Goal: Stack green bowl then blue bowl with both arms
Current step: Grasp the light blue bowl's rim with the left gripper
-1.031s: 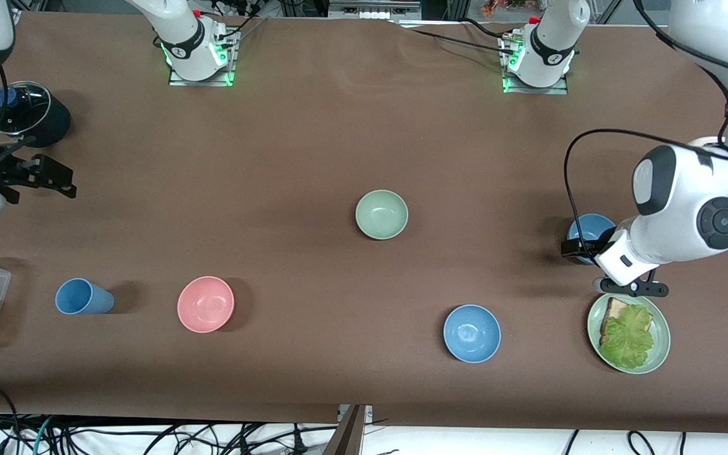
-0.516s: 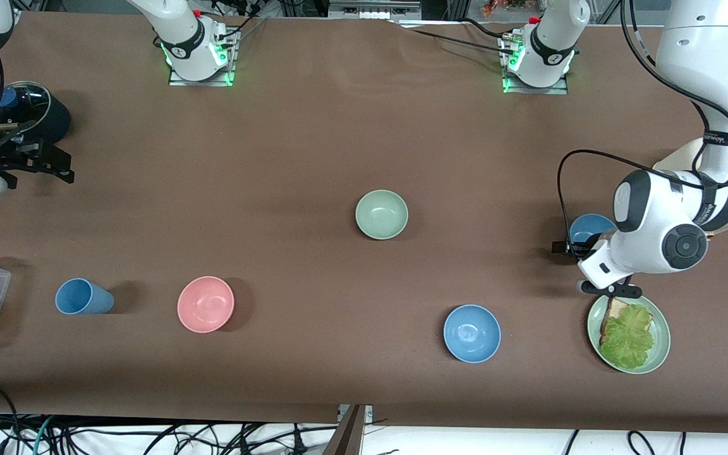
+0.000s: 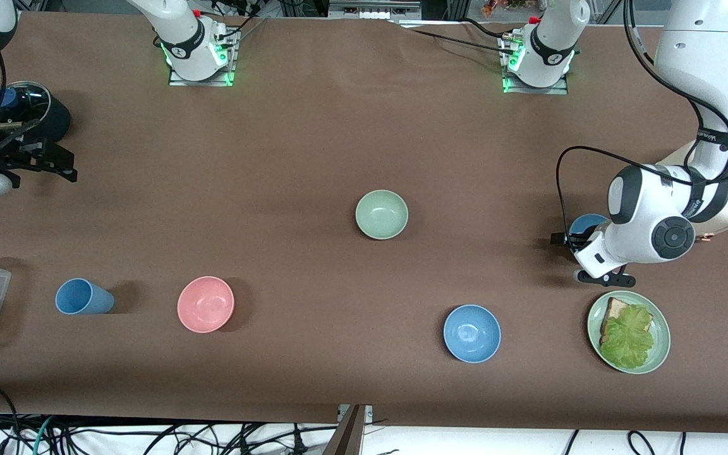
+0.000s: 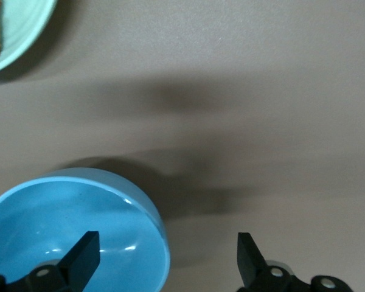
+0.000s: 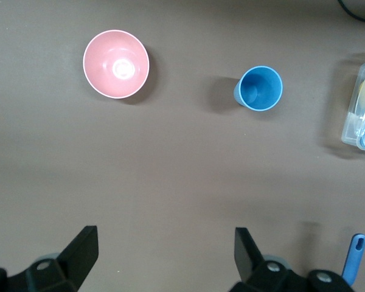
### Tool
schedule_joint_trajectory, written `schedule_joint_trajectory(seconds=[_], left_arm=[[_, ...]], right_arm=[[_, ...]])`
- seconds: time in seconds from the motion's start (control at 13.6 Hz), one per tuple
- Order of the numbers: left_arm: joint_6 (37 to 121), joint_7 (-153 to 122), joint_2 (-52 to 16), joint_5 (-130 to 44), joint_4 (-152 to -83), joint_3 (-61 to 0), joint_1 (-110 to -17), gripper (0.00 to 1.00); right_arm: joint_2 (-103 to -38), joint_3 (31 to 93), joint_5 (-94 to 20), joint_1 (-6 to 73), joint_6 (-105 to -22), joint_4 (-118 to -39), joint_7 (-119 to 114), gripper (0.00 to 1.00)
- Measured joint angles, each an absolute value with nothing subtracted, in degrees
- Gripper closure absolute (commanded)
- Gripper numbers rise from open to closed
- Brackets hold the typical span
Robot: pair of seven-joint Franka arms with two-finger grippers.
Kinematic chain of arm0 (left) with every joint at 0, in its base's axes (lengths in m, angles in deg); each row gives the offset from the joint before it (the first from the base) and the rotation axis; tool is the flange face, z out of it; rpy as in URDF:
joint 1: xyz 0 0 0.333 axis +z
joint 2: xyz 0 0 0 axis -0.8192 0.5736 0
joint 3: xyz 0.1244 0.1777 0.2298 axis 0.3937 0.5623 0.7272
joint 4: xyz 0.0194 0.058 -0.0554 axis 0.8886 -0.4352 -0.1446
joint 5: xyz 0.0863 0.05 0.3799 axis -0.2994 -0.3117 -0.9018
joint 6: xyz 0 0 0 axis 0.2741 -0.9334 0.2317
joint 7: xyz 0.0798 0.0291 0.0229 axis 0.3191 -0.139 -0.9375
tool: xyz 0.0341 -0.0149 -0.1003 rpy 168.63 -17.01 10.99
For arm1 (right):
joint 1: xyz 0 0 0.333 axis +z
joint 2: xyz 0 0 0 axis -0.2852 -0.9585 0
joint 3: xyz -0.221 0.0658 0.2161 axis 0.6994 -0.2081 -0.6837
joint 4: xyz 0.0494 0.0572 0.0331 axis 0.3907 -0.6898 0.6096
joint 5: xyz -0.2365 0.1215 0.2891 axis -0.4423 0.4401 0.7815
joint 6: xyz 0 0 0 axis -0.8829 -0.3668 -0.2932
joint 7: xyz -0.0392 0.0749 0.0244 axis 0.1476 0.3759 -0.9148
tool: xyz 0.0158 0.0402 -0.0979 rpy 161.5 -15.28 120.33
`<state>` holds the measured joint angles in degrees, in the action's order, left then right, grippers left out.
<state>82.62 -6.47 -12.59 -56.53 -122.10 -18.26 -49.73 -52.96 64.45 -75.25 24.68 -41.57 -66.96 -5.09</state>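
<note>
The right gripper (image 3: 54,165) waits up in the air at the right arm's end of the brown cloth-covered surface (image 3: 313,145), its fingers (image 5: 80,250) spread wide and empty; below it, in its wrist view, lie a small round pink matte bowl (image 5: 116,63) and a tall blue cup (image 5: 260,88).

The small round sage-green matte bowl (image 3: 382,214) sits alone mid-surface, untouched. Another blue bowl (image 3: 472,333) lies toward the edge nearest the camera.

At the left arm's end, the left gripper (image 4: 164,258) hangs over the rim of the small round medium-blue matte bowl (image 4: 79,228), fingers wide, one above the inside and one outside the wall.

Risks, as I judge them: a shallow pinch could tip the bowl or let it slip; the green plate with bread and lettuce (image 3: 629,332) nearby could be knocked.
</note>
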Motion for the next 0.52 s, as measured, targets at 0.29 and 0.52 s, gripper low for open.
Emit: schedule_joint_trajectory(seconds=[0.29,0.52], left_arm=[[88.8,-6.5,-12.8,-57.3,-126.6,-18.3,-49.5,1.0],[89.0,-6.5,-13.0,-57.4,-126.9,-18.3,-49.4,1.0]], right_arm=[[-53.0,64.5,-75.2,24.7,-41.6,-67.0,-5.1,0.01],[-53.1,64.5,-75.2,24.7,-41.6,-67.0,-5.1,0.01]])
